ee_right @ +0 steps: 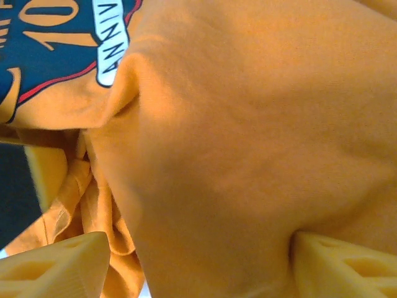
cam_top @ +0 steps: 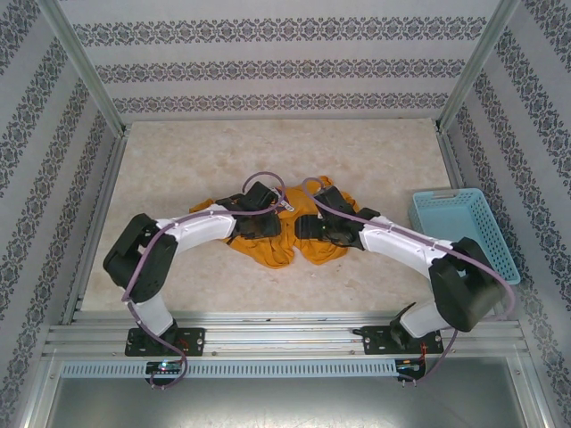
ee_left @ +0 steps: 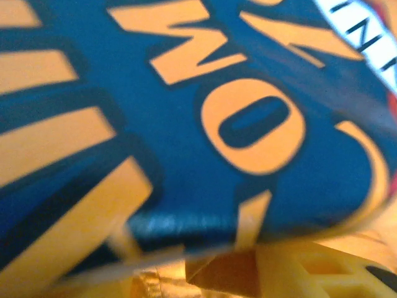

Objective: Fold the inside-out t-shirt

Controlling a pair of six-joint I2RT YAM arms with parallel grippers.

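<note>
The inside-out t-shirt [cam_top: 278, 248] lies crumpled in a mustard-orange heap at the table's middle. Both arms reach down into it from either side. My left gripper [cam_top: 264, 217] presses on the heap's left half; its camera is up against a dark blue print [ee_left: 186, 143] with orange letters, blurred. One yellow finger [ee_left: 310, 273] shows low right, and how the jaws stand is hidden. My right gripper [ee_right: 198, 264] is on the right half, its two yellow fingers [ee_right: 56, 267] wide apart with a bulge of orange cloth [ee_right: 248, 136] between them.
A light-blue plastic basket [cam_top: 464, 234] stands at the table's right edge, beside the right arm. Metal frame posts and patterned walls close in the back and sides. Bare beige tabletop [cam_top: 205, 156] lies behind and left of the shirt.
</note>
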